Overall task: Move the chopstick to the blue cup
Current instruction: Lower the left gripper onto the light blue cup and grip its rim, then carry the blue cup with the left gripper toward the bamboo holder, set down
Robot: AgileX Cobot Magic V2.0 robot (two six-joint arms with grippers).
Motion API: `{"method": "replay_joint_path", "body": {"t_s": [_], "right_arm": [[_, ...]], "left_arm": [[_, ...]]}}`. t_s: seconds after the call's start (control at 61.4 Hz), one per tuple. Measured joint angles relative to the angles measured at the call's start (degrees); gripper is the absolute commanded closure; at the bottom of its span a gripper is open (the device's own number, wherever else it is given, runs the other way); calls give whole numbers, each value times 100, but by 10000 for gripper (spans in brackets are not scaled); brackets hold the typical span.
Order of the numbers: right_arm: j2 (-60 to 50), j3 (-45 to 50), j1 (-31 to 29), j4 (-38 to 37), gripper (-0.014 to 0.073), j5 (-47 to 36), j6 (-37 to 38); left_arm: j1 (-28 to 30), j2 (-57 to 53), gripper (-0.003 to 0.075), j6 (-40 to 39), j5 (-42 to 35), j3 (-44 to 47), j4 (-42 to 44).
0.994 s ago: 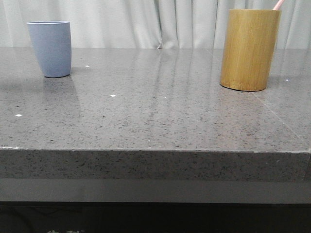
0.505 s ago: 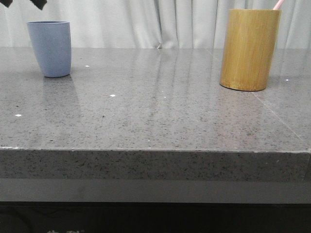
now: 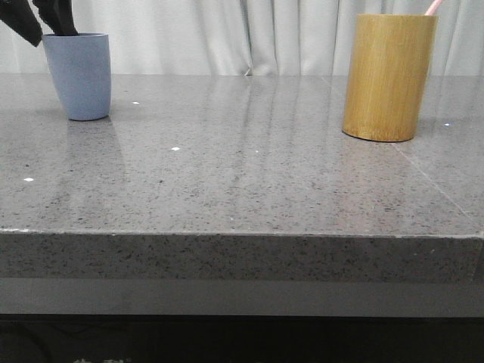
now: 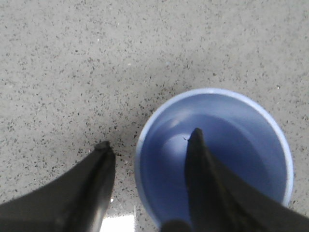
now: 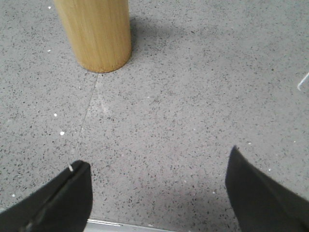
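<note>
- Left gripper, front view: its two black fingers hang at the far left of the table, their tips spread apart and holding nothing. One tip sits at the rim of the blue cup; the other is just off the cup's left side.
- Front view, the rest: the blue cup stands upright at the far left. Well apart from it, at the far right, stands a taller bamboo cylinder. The pink tip of the chopstick pokes out of that cylinder's top, leaning right. Pale curtains hang behind the table.
- Left wrist view: the left gripper is seen from above, wide open and empty. One finger lies over the cup's hollow; the other is over the speckled grey stone just beside the cup's wall. The blue cup looks empty inside.
- Right wrist view: the right gripper is spread wide with nothing between its two dark fingers, above bare table. The bamboo cylinder stands well beyond them, its base on the stone; its top is cut off, so the chopstick cannot be seen here.
</note>
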Motion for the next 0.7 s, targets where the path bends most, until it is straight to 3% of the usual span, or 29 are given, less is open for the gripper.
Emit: {"method": "replay_joint_path", "body": {"t_s": [0.391,0.701], "right_arm": [[0,0,0,0,13,38,0],[0,0,0,0,13,60,0]], "left_arm": [[0,149,740,-80,-64,-8,0],[-29,171,739,-90,-50,-104,-101]]}}
